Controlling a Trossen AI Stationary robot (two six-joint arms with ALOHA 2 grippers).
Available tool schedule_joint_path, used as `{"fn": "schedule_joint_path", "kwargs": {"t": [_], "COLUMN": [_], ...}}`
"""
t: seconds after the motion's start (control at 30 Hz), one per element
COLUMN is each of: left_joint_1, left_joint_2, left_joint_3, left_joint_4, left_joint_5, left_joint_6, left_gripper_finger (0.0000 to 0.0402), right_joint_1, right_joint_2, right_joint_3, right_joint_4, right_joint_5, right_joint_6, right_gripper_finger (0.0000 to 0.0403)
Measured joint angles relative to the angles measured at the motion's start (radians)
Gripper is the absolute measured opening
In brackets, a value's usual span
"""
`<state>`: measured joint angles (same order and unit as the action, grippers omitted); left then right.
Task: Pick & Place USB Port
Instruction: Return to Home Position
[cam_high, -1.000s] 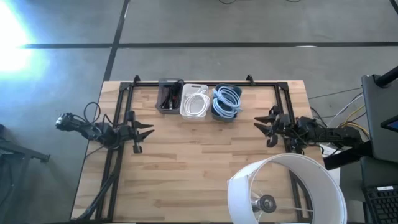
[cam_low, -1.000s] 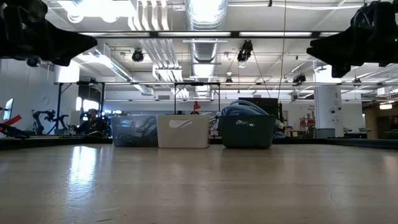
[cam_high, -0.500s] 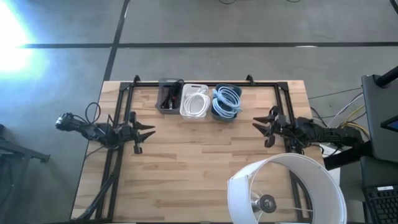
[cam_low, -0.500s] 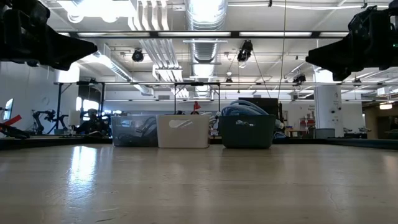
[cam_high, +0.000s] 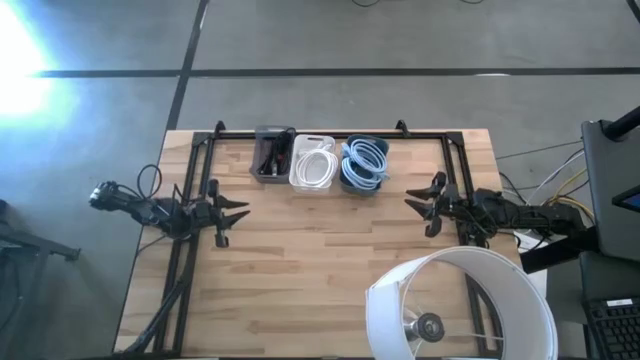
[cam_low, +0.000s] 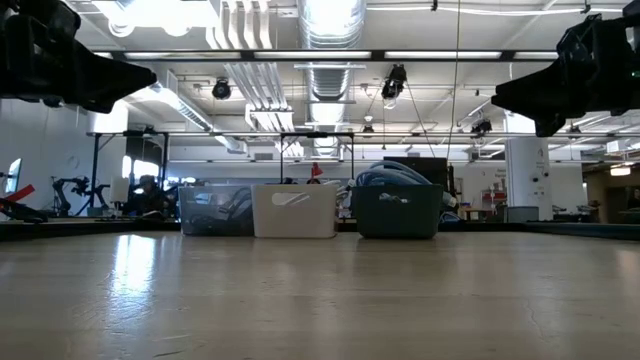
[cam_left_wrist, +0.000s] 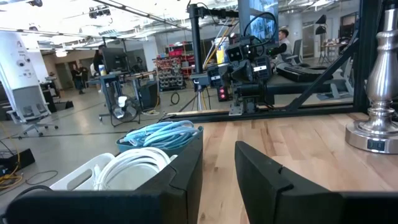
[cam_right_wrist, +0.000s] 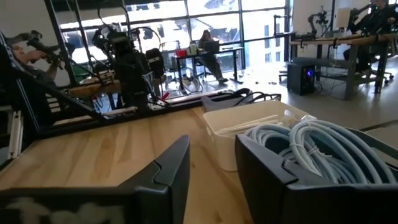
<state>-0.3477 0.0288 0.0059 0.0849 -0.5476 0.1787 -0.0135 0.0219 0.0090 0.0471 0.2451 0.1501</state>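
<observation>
Tabletop (cam_high: 320, 270) bears the blue bin (cam_low: 397, 210), well apart from released left fingers (cam_left_wrist: 273, 180) and right fingers (cam_right_wrist: 273, 168).

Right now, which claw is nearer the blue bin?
Right. The right claw sits just right of the blue bin; the left claw waits farther off, past the white bin and dark bin.

Parted fingers (cam_left_wrist: 273, 183), blue cables (cam_left_wrist: 163, 132) beyond
</observation>
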Motion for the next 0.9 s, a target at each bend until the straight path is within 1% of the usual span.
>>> {"fn": "schedule_joint_path", "kwargs": {"t": [0.27,0.77,0.9], "left_joint_1": [0.000,0.000,0.000], "left_joint_2": [0.000,0.000,0.000], "left_joint_3": [0.000,0.000,0.000], "left_joint_4": [0.000,0.000,0.000], "left_joint_5": [0.000,0.000,0.000], "left_joint_6": [0.000,0.000,0.000], "left_gripper_finger": [0.0097,0.0097,0.0097], "right_joint_1": [0.000,0.000,0.000], "right_joint_2": [0.000,0.000,0.000], "right_joint_3": [0.000,0.000,0.000], "right_joint_4": [0.000,0.000,0.000], "right_joint_5": [0.000,0.000,0.000], "right_joint_6": [0.004,0.007,0.007], "right_gripper_finger": [0.0114,0.0132,0.0131]}}
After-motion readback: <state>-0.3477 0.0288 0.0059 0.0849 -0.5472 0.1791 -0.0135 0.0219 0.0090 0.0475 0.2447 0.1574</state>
